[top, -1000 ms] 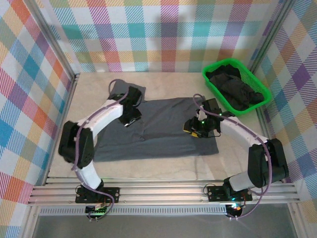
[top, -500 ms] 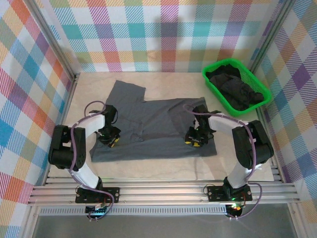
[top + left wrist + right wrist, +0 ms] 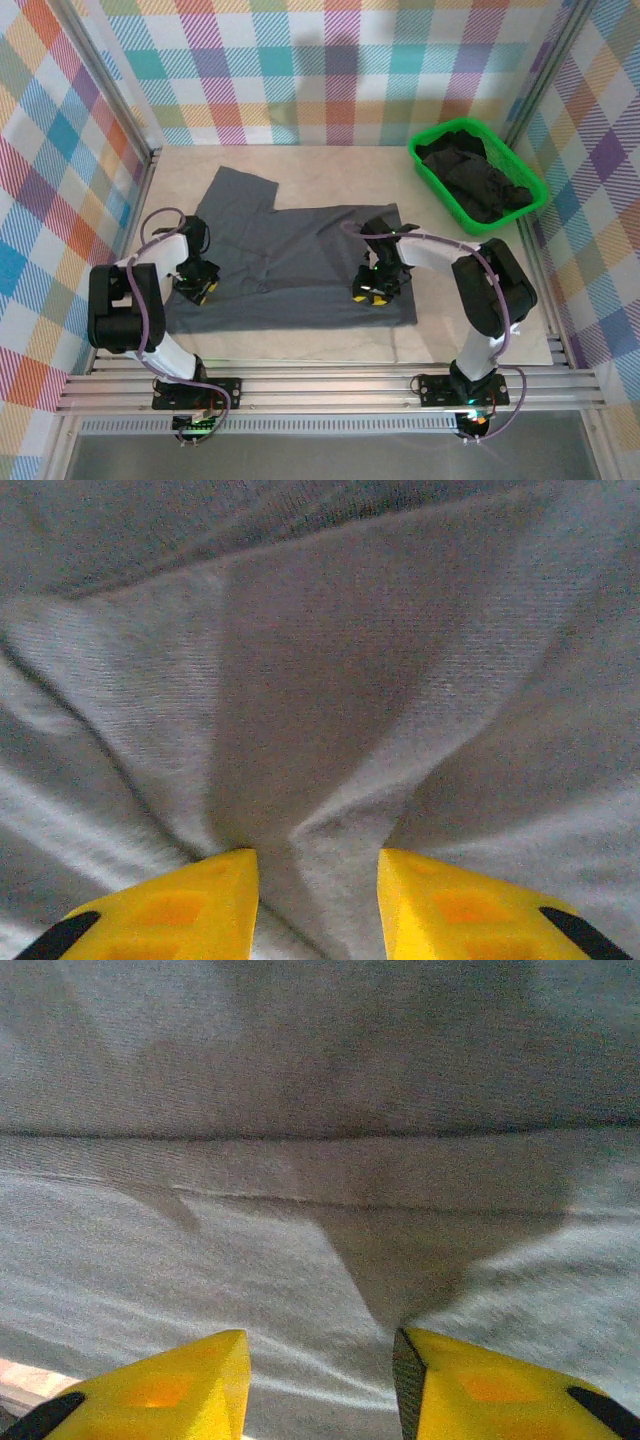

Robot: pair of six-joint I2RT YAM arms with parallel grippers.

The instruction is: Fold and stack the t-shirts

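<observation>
- The pale table [image 3: 452,326], walled in by bright plaid panels, carries the whole job, which looks to be in its early stages: no folded pile can be seen anywhere on it.
- A blue-grey t-shirt [image 3: 300,250] lies spread across the middle of the table. It is mostly flat, with one sleeve reaching toward the far left corner and its near hem close to the arms' side. No finished fold shows on it.
- A green basket [image 3: 468,124] sits at the far right corner, well apart from the spread shirt.
- Dark t-shirts [image 3: 480,185] lie heaped and unfolded inside the basket. By the look of it, these are yet to be taken out, folded and stacked.
- The left gripper [image 3: 197,285] is down on the shirt's left edge, its yellow jaws open over a raised ridge of the cloth.
- The right gripper [image 3: 372,293] is down on the shirt's right part near the hem, jaws likewise open over a gathered fold.
</observation>
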